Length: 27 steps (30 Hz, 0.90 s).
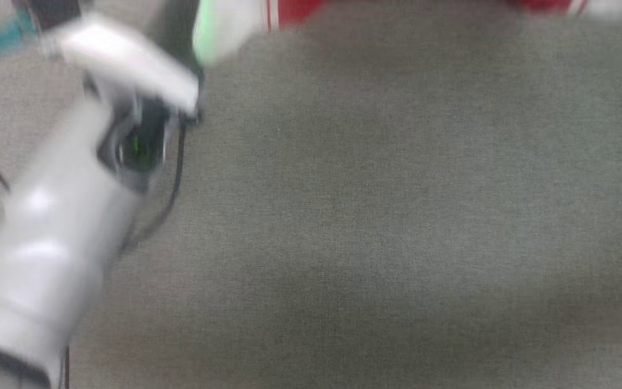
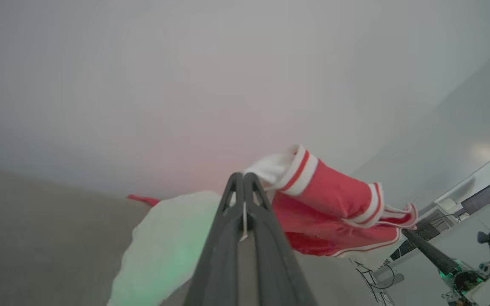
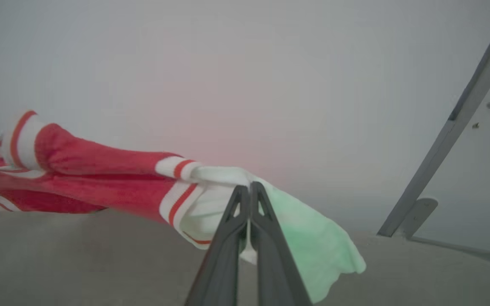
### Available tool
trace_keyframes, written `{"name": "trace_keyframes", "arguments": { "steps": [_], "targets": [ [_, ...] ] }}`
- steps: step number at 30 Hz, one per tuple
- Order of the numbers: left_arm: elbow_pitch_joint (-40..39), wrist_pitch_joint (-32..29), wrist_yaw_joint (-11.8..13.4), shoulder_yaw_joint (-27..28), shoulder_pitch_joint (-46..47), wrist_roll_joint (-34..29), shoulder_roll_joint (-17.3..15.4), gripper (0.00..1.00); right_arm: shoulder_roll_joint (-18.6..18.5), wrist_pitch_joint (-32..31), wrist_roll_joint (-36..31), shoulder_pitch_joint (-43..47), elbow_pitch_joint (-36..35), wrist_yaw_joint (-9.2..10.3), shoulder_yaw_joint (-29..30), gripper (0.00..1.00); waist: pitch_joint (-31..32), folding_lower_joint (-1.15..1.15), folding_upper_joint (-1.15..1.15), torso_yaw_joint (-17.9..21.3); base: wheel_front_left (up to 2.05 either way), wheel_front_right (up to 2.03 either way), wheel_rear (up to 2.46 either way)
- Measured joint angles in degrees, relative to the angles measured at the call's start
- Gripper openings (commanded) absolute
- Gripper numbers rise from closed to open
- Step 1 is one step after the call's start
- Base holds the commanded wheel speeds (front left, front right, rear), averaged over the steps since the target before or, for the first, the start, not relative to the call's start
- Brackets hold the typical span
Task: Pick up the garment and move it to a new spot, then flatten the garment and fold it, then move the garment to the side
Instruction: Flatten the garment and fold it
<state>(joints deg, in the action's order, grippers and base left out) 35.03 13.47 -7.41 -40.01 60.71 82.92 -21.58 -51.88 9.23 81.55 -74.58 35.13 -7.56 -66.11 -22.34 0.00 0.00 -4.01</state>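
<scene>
The garment point(image 2: 334, 199) is being held up, stretched between two grippers.
The left gripper point(image 2: 243, 175) is pinching cloth at one white sleeve, fingers closed tight on it, and the right gripper point(image 3: 246, 187) is clamping the other white sleeve the same way. The red body is hanging taut between them, raised over the grey surface point(image 1: 397, 216) (in the blurred head view its red edge is showing along the top).

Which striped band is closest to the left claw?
The band beside the left gripper's tips, joining the white sleeve; the other band sits farther along.
</scene>
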Motion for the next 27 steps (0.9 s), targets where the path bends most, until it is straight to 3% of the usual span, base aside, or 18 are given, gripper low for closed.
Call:
{"name": "trace_keyframes", "arguments": {
  "steps": [10,20,27],
  "targets": [
    [-13.5,0.3,0.0,-4.5,-22.3,1.9,-7.7,0.00,-9.5,0.8,5.4,19.4,-14.4,-0.01,-4.4,0.00,4.1,0.00,0.00,0.3,0.00,0.00,0.00],
    [-23.7,0.2,0.0,-10.0,-36.1,-2.0,-18.0,0.00,-19.1,-1.6,8.0,33.3,-28.8,-0.01,-6.4,0.00,7.8,0.00,0.00,1.5,0.00,0.00,0.00],
    [-33.0,-0.3,3.7,-11.8,-43.7,-2.2,-24.6,0.00,-23.8,-2.2,8.2,40.7,-35.3,-0.01,-7.0,0.00,7.9,0.00,0.00,1.5,0.00,0.00,0.00]
  ]
}}
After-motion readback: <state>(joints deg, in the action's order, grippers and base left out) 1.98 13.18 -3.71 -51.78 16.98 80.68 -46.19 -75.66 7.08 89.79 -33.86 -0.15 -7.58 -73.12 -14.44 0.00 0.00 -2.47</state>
